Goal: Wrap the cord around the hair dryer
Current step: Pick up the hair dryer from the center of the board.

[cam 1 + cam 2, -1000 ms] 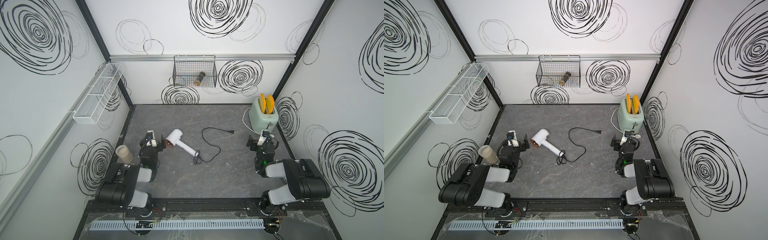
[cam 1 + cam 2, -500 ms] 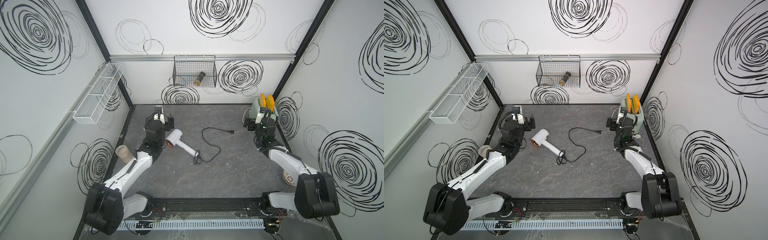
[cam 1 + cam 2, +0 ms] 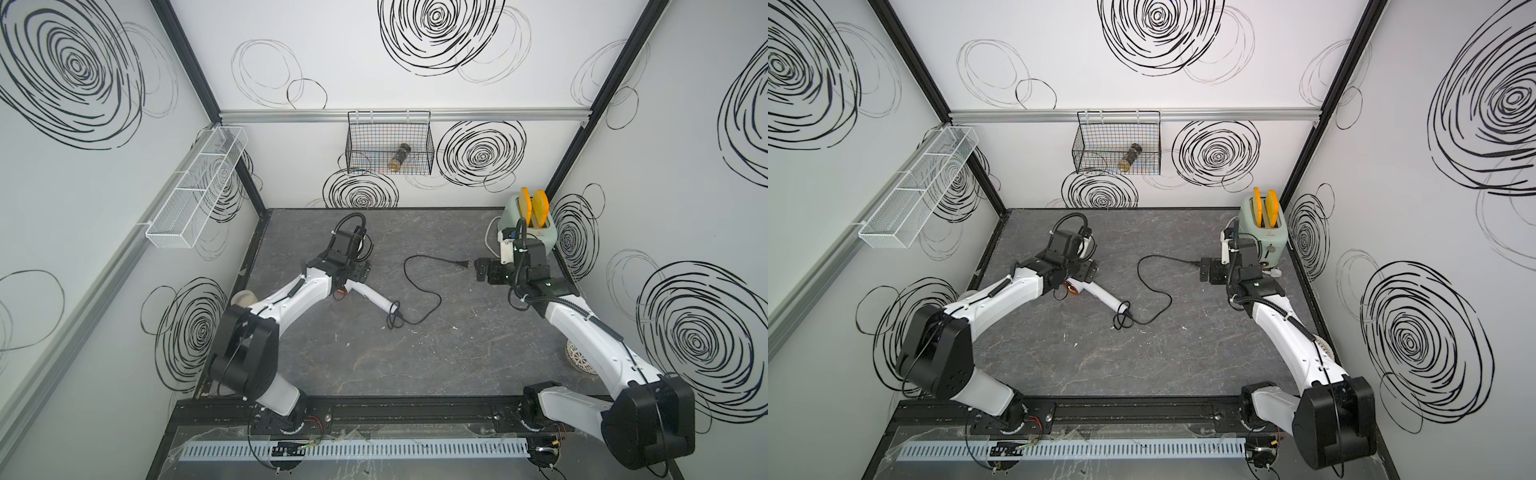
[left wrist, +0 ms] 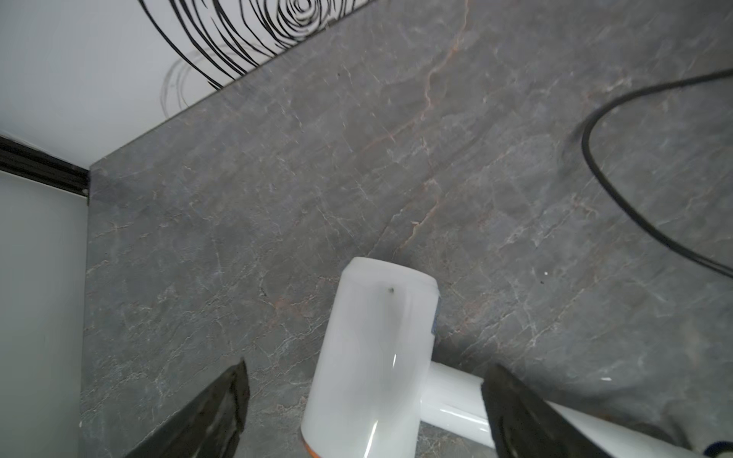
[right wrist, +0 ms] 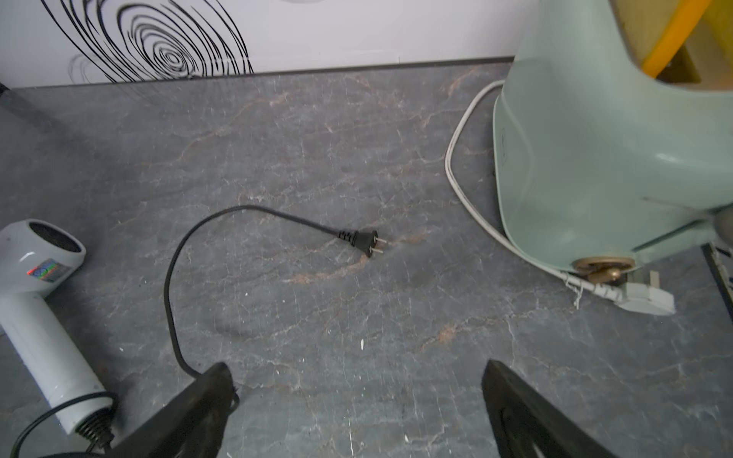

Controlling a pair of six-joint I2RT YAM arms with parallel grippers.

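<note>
The white hair dryer (image 3: 372,296) lies on the grey table left of centre, its handle pointing toward the front right. My left gripper (image 3: 359,272) hovers open over its head. In the left wrist view the head (image 4: 373,357) sits between the spread fingers (image 4: 222,400), and no contact shows. The black cord (image 3: 432,258) curls at the handle end and loops out to its plug (image 5: 367,241). My right gripper (image 3: 482,270) is open and empty, just right of the plug in both top views (image 3: 1204,270). The cord (image 5: 170,285) runs past one of its fingers.
A mint-green toaster (image 3: 528,226) with yellow slices stands at the back right, close behind my right wrist, with its white cable (image 5: 456,178) and plug on the table. A black wire basket (image 3: 390,153) and a white mesh shelf (image 3: 195,191) hang on the walls. A beige cup (image 3: 245,297) sits at the left edge.
Both arms have unfolded from the front of the table. The left gripper has come over the dryer's head. The right gripper has moved out in front of the toaster and down beside the plug.
</note>
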